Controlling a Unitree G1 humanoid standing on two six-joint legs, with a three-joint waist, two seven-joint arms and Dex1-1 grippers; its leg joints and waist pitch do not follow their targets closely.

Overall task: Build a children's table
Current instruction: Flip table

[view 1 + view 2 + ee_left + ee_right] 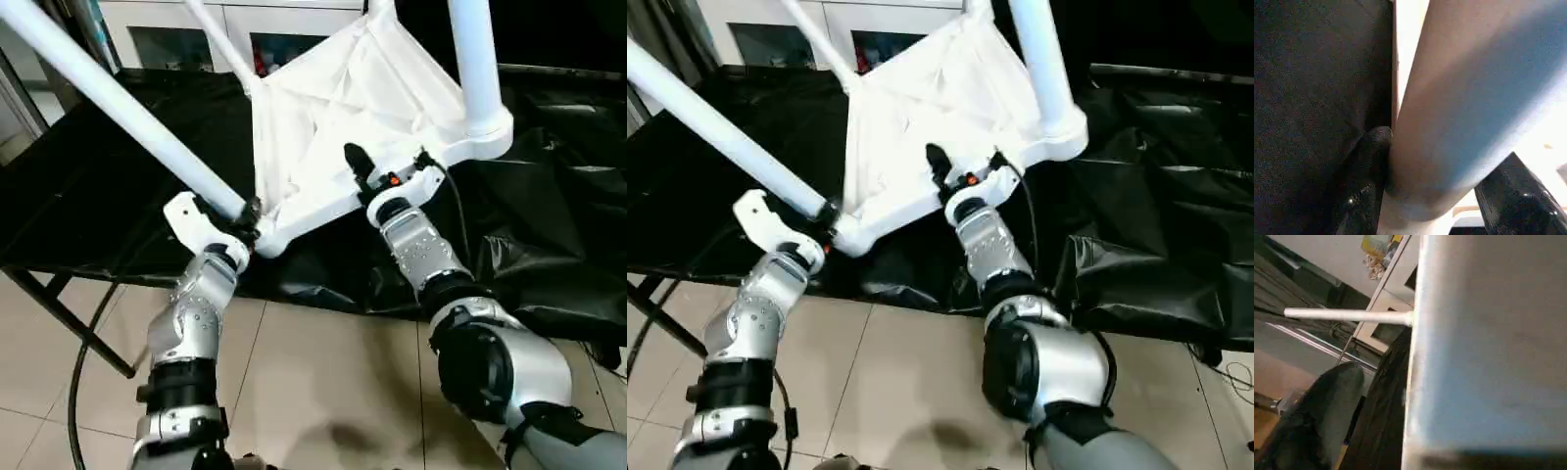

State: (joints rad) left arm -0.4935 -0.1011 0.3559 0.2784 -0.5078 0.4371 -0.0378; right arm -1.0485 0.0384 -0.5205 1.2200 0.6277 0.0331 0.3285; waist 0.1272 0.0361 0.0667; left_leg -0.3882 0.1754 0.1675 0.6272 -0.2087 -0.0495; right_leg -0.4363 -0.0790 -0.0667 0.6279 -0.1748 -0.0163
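Left eye view: the table (pixel 343 127) lies tipped on the black sheet (pixel 549 255), ribbed underside facing the robot, near edge low and far edge lifted. Four legs stick out of the corners toward the camera and upward. The left gripper (pixel 238 223) is clamped on the near-left leg (pixel 118 103) right at its socket; that leg's long axis runs from the corner up and out to the picture's upper left. The right gripper (pixel 377 171) sits at the near edge of the top, between the two near corners, fingers spread wide, one black finger (pixel 355 160) standing against the underside. The near-right leg (pixel 475 64) rises steeply just to its right.

Right eye view: same layout. The top lies directly ahead of the right gripper (pixel 960 176), so any hold on that edge is the right arm's job, I judge, while the left keeps the leg.

Left wrist view: the leg (pixel 1469 98) fills the gap between the two fingers (pixel 1364 181), held half-wide.

Right wrist view: the top's edge (pixel 1488 357) is close in front, a far leg (pixel 1347 315) jutting sideways from it; one finger (pixel 1322 411) stands clear of the plastic, so nothing is gripped
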